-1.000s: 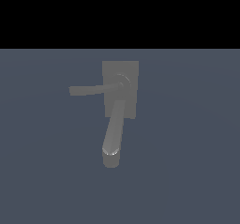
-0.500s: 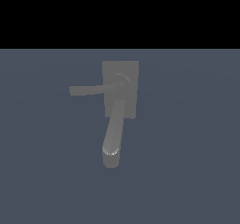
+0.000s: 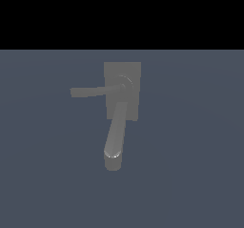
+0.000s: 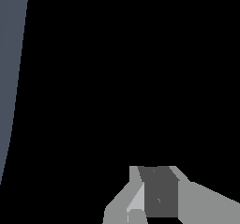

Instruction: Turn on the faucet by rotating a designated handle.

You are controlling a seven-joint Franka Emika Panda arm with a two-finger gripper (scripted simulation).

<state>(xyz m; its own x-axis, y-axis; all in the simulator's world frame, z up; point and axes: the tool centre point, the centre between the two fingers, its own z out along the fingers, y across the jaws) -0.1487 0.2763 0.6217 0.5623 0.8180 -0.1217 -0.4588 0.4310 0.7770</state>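
Note:
The faucet (image 3: pixel 133 100) is a dull grey fixture on a flat rectangular base plate in the middle of the exterior view. Its thick rounded spout (image 3: pixel 116 136) runs from the plate toward the camera. The handle (image 3: pixel 93 92) is a thin straight bar that points to the exterior view's left from a small round hub (image 3: pixel 125 83). No arm or gripper shows in the exterior view. In the wrist view my gripper (image 4: pixel 155 190) appears, as grey finger shapes at the frame's edge against black. The faucet is not in that view. Nothing touches the handle.
A flat blue-grey floor (image 3: pixel 190 174) surrounds the faucet, with black background beyond it. A narrow strip of the same floor (image 4: pixel 11 54) shows in the wrist view.

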